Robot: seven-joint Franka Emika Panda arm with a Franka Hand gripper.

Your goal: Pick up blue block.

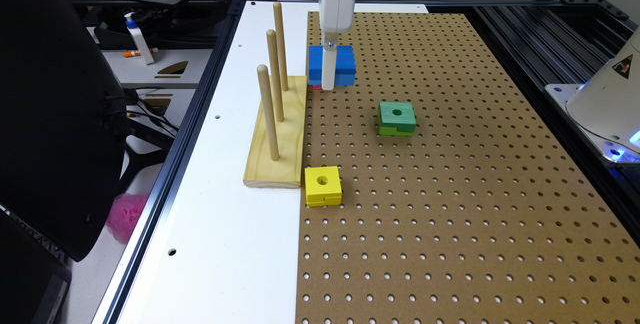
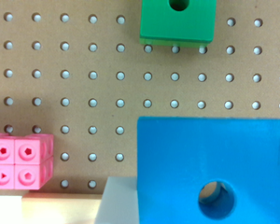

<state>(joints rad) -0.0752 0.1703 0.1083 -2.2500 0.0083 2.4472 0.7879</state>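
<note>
At the far end of the pegboard counter [image 1: 450, 214], just right of the wooden peg stand [image 1: 277, 134] in the exterior view, the blue block [image 1: 345, 66] sits directly at the claw [image 1: 327, 84]. One white finger [image 1: 327, 69] runs down across the block's near face, so the block lies at the claw's own position rather than off to any side of it. The block appears raised a little off the board, with a sliver of pink showing under its left corner (whether it rests on that piece or hangs clear of it cannot be settled from this view). The arm comes straight down from above, its white last link vertical and the finger pointing at the counter.

From the wrist view the blue block [image 2: 214, 163] looms close and tilted, its round hole facing the camera. Only one finger is visible there, against the block's left edge, so whether the claw is clenched on the block or merely straddling it cannot be told. Pink cubes [image 2: 21, 161] lie beside it on the board.

The green block [image 1: 397, 118] lies nearer and to the right, the yellow block [image 1: 323, 185] nearer again by the stand's near end, both well apart from the claw. Judged from this, the remaining move is a vertical one.
</note>
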